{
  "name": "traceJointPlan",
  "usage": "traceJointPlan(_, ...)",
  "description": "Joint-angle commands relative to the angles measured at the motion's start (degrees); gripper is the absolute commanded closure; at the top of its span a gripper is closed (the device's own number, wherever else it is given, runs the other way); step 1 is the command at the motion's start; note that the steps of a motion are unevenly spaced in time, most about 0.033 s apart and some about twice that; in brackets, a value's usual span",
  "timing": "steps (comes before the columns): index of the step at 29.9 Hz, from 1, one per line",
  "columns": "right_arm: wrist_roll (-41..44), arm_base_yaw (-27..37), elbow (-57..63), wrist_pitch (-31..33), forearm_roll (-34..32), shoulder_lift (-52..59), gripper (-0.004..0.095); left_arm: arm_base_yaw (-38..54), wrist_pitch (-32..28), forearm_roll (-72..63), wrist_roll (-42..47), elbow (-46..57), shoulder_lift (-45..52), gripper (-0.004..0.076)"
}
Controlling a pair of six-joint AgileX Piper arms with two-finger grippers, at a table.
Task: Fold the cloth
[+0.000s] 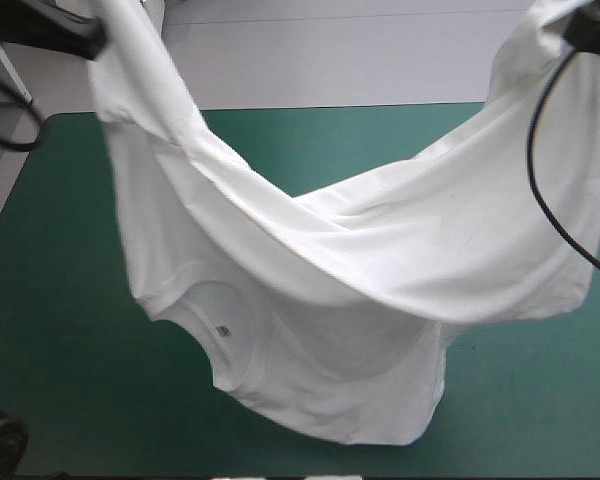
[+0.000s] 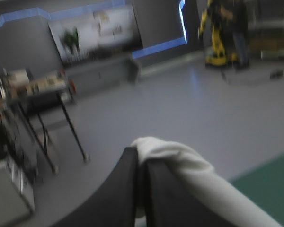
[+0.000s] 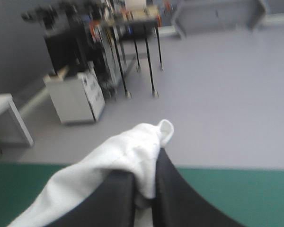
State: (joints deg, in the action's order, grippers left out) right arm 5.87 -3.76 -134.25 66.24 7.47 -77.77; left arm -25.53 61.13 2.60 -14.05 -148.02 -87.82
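The T-shirt (image 1: 360,300) is white and short-sleeved, lifted off the table and slung like a hammock between the two raised arms. Taking the table's middle as the dial with 12 at the far edge, one held end rises to about 10 o'clock and the other to about 2 o'clock. The belly of the cloth sags in long folds through the centre and down toward 6 o'clock. The collar (image 1: 220,325) faces up at about 8 o'clock, a small label (image 1: 223,328) showing inside it. The lowest hem hangs close to the near edge at 6 o'clock; whether it touches the cover cannot be told.

The left gripper (image 1: 96,42) pinches the 10 o'clock end. In its own wrist view the left gripper (image 2: 141,158) has its black fingers (image 2: 120,189) all but closed in a pointed arch, with a roll of white cloth (image 2: 180,165) coming out between the tips and running back along the outer side of one finger.

The right gripper (image 1: 583,30) has the 2 o'clock end. In its wrist view the right gripper (image 3: 146,187) likewise has its black fingers (image 3: 173,198) nearly together, and a bunch of white fabric (image 3: 128,151) is clamped between them, draped over one finger and ending in a small curled lip just ahead of the tips.

Under the hanging cloth lies the table's teal-green cover (image 1: 60,300), bare at 9 o'clock and at 4 o'clock
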Motion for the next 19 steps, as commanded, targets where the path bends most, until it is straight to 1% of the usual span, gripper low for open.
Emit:
traceJointPlan(1,1.5,0.6,2.9,0.5,-1.6,-6.0,0.0927,0.1,3.9,3.6,2.4,6.5,-4.8,0.0733)
traceJointPlan(4,1.5,0.6,5.2,0.5,-1.7,-11.7,0.0927,1.5,4.2,5.9,5.2,13.2,-9.7,0.0733)
traceJointPlan(8,0.4,0.6,5.5,1.3,-1.7,-21.1,0.0927,4.0,4.3,6.3,7.0,17.9,-18.2,0.0733)
traceJointPlan(11,-0.6,0.6,5.5,2.5,-1.3,-28.0,0.0927,5.2,3.7,7.3,8.6,17.5,-25.0,0.0733)
traceJointPlan(15,-1.3,0.6,5.5,2.0,0.6,-36.1,0.0927,7.2,1.9,8.1,9.3,14.7,-32.9,0.0733)
traceJointPlan(19,-1.5,0.6,5.5,1.7,2.1,-42.6,0.0927,9.4,1.8,5.8,12.4,11.4,-39.6,0.0733)
